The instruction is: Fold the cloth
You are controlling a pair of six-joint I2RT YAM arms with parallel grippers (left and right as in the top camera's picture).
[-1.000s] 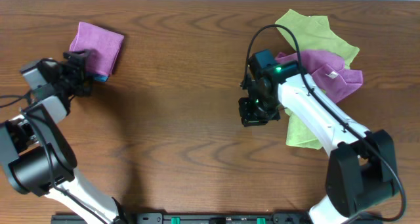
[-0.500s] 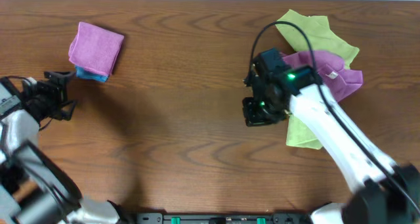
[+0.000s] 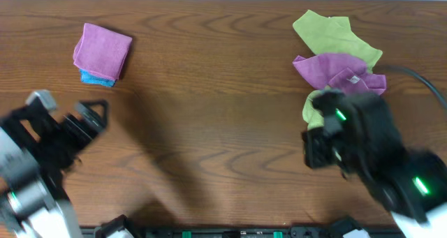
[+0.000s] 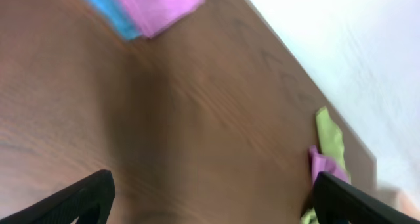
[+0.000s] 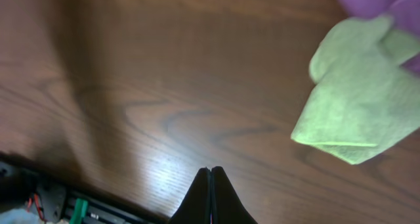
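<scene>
Cloth (image 3: 334, 65) crumpled atop lime-green cloths (image 3: 327, 28), far right corner of worktop (image 3: 223, 91). We judge right claw (image 5: 210, 179) nearer: fingers together, empty. Left claw (image 4: 213, 183) spread wide.

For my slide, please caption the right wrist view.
Shut end effector over the table, with a green cloth and a purple cloth nearby.

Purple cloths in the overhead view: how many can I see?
2. A folded purple cloth lies at the far left on a blue cloth; a crumpled purple cloth lies at right on lime-green cloth. The right arm may hide more.
</scene>
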